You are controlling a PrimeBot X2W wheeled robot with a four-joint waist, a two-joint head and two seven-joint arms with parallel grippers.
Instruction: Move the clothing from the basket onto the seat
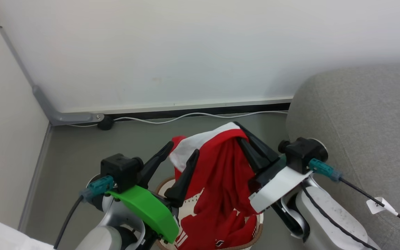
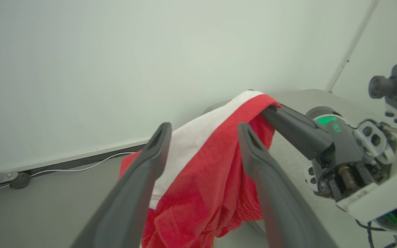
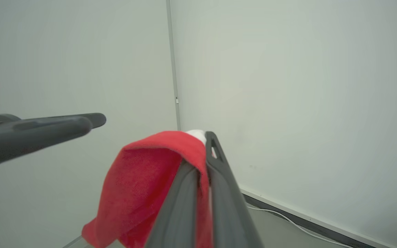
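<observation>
Right hand is clenched on the red garment, fingers pressed together on its top edge by the white trim. In the right wrist view, right hand has red cloth pinched between the two dark fingers, and the red garment drapes off to the left of them.

Left hand is released, fingers spread wide and gripping nothing. In the left wrist view, left hand has the red garment hanging in the gap past my two fingers; can't tell if the cloth touches them. Right hand comes in from the right and holds the garment's high corner.

The garment is lifted above the basket. Its upper part hangs from my right hand and its lower part hangs down into the basket. The striped red cloth lies inside the basket under it. The basket sits on the floor, low between my forearms.

The seat is grey and sits to my right, just beside the right hand, with no clothing on the part I see. Seat shows behind the right hand's fingers in the left wrist view. A white cable runs along the wall base.
</observation>
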